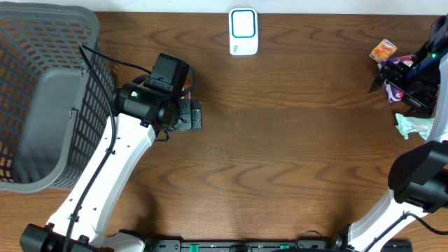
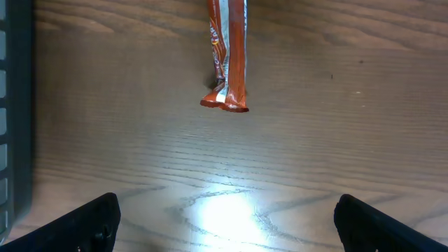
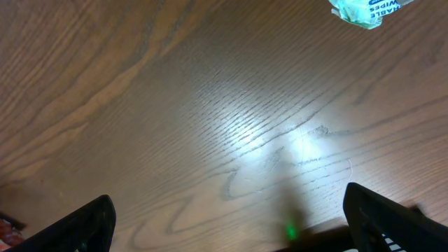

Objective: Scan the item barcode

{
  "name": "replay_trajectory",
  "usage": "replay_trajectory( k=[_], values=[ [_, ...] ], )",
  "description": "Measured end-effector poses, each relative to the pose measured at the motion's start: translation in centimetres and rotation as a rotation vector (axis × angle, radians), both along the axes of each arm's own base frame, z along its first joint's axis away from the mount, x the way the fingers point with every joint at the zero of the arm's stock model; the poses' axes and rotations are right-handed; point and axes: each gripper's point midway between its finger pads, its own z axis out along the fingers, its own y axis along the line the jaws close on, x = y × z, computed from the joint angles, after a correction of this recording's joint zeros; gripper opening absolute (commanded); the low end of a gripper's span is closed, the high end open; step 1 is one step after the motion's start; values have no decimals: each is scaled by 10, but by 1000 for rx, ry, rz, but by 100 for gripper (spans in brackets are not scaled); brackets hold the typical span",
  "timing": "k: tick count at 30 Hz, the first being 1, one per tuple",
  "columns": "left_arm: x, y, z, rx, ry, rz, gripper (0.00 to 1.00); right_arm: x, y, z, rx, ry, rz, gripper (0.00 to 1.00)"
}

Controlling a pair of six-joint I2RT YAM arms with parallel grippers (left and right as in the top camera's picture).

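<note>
Overhead: a brown wood-grain desk [image 1: 294, 140] carries a grey plastic lattice basket [image 1: 42, 91] at its left end and a white rectangular scanner with a blue-outlined window [image 1: 243, 31] at the middle of the far edge. The left arm [image 1: 133, 143] reaches beside the basket. At the right edge, by the right arm [image 1: 420, 175], lie a small orange packet [image 1: 383, 50], a purple packet [image 1: 395, 78] and a pale green wipes pouch [image 1: 413, 124]. Left wrist: the left gripper [image 2: 225, 203] has its jaws spread wide, both fingers [image 2: 91, 224] low in the corners and holding nothing. The long orange-brown foil-wrapped bar [image 2: 229, 56] lies flat on the desk ahead of the jaws, apart from them, its crimped end toward the camera; the basket wall fills the left margin. Right wrist: the right gripper [image 3: 227, 199] likewise has its jaws spread and empty over bare desk, the wipes pouch at the upper right corner.
</note>
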Motion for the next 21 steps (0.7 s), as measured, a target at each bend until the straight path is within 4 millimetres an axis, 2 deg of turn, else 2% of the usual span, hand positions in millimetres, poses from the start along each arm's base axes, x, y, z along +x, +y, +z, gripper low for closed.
replay_trajectory(
  k=[5, 10, 14, 18, 21],
  values=[
    [0, 0, 0, 0, 0, 0, 98, 22, -1, 2, 5, -95, -3, 99],
    [0, 0, 0, 0, 0, 0, 98, 50, 15, 10, 114, -226, 9, 99],
    [0, 0, 0, 0, 0, 0, 98, 56, 32, 16, 205, -263, 25, 99],
    [0, 0, 0, 0, 0, 0, 98, 62, 67, 18, 250, -270, 97, 99],
    [0, 0, 0, 0, 0, 0, 98, 71, 111, 20, 263, -288, 211, 99]
  ],
)
